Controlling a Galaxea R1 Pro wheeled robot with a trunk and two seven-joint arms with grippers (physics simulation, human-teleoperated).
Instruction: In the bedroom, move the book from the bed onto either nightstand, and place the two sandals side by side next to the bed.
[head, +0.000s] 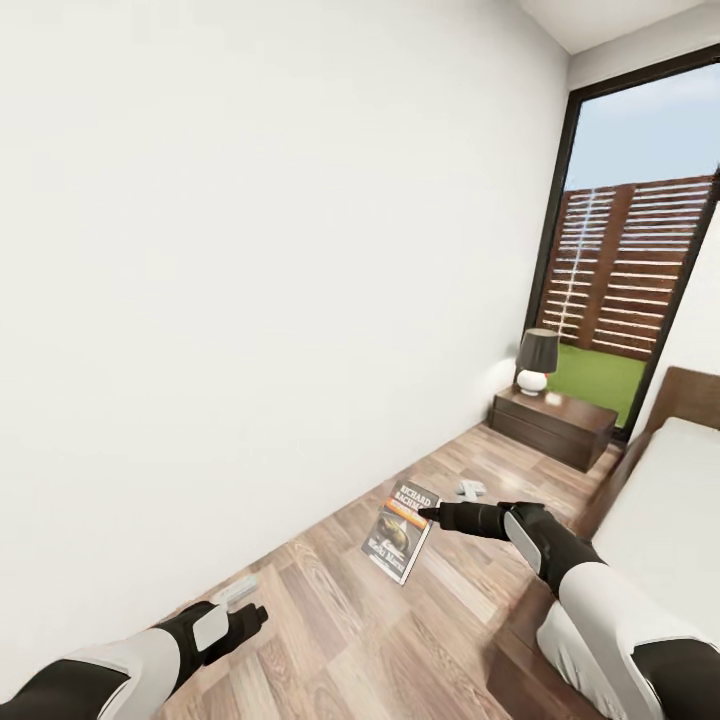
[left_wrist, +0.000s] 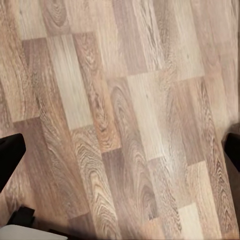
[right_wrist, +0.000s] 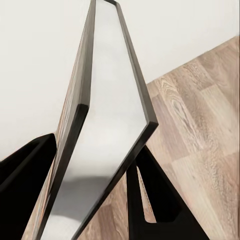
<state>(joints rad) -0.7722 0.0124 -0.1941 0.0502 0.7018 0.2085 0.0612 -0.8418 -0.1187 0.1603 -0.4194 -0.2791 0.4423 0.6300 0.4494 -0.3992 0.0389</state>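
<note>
The book (head: 402, 531), with its dark cover, white name and orange band, hangs tilted above the wood floor (head: 450, 620), and my right gripper (head: 426, 515) is shut on its upper edge. In the right wrist view the book (right_wrist: 110, 100) stands edge-on between the two black fingers (right_wrist: 150, 200). My left gripper (head: 255, 615) is open and low over the floor at the near left, its fingertips (left_wrist: 10, 155) far apart with bare planks between them. The bed (head: 660, 520), with an off-white mattress and a dark frame, lies along the right. Two small pale grey flat things (head: 470, 489) (head: 235, 590) show beside my grippers; I cannot tell whether they are the sandals.
A dark wood nightstand (head: 555, 420) with a lamp (head: 537, 360) on it stands against the far wall beside the bed's headboard (head: 690, 395). Behind it is a tall black-framed window (head: 640, 250). A white wall (head: 250, 300) runs along the left, and a strip of floor leads to the nightstand.
</note>
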